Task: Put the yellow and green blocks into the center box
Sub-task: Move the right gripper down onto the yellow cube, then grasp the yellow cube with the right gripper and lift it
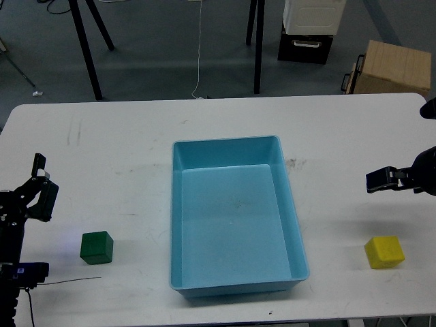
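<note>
Left gripper [39, 178] hovers with fingers spread, above-left of the green block [97, 247]; right gripper [379, 180] points left above the yellow block [384, 252], opening unclear. Both blocks sit on the white table [122, 136], either side of the blue tray [235, 218].

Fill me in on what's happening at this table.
A two-armed robot is set to put two blocks into the blue tray, which holds nothing yet. The green block sits left of it near the left gripper; the yellow block sits right, below the right gripper. Neither block is held.
</note>
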Controlling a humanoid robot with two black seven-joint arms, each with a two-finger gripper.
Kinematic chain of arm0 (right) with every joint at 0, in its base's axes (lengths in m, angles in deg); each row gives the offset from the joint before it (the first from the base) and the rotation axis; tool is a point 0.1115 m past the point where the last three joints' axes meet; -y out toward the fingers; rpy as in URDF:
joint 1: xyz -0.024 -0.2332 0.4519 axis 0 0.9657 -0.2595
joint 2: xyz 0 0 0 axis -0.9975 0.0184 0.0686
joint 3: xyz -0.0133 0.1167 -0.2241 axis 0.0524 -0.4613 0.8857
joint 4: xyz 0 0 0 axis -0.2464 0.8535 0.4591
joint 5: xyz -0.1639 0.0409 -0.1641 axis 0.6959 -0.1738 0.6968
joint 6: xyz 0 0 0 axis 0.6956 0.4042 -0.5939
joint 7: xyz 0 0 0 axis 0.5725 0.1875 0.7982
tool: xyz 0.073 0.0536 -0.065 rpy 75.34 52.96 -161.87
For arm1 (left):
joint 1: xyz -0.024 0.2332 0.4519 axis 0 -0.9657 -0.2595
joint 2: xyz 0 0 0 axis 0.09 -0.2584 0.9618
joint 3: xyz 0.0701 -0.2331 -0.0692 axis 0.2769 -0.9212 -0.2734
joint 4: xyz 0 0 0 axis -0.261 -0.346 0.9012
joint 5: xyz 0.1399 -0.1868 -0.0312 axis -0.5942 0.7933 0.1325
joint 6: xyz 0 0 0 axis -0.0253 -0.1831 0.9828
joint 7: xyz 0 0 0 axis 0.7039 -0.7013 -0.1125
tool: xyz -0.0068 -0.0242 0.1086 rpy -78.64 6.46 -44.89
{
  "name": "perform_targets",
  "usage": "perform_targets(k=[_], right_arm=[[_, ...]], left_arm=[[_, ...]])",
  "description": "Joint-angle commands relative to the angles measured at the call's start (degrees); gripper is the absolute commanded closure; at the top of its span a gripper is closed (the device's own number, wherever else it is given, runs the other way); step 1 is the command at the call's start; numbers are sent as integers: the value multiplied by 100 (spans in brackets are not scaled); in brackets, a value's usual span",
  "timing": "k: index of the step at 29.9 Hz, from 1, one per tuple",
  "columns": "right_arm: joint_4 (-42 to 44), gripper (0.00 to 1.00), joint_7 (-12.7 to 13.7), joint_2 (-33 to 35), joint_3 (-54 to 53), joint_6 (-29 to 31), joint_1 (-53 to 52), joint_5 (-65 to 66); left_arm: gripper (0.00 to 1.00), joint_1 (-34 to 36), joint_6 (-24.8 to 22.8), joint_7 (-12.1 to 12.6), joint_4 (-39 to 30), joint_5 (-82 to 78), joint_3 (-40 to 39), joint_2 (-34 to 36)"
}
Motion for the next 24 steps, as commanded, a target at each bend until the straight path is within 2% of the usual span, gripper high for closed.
perform_targets(k=[1, 21, 24], right_arm=[[-138, 0, 2, -54, 284, -1, 103, 136], [-86, 0, 2, -555, 284, -1, 701, 260], [-77, 5, 2, -617, 267, -146, 806, 268]], left_arm=[[0, 3, 0, -3, 38, -43, 5, -9], [0, 12, 0, -3, 178, -210, 75, -44], [0, 38, 0, 6, 196, -236, 84, -114]])
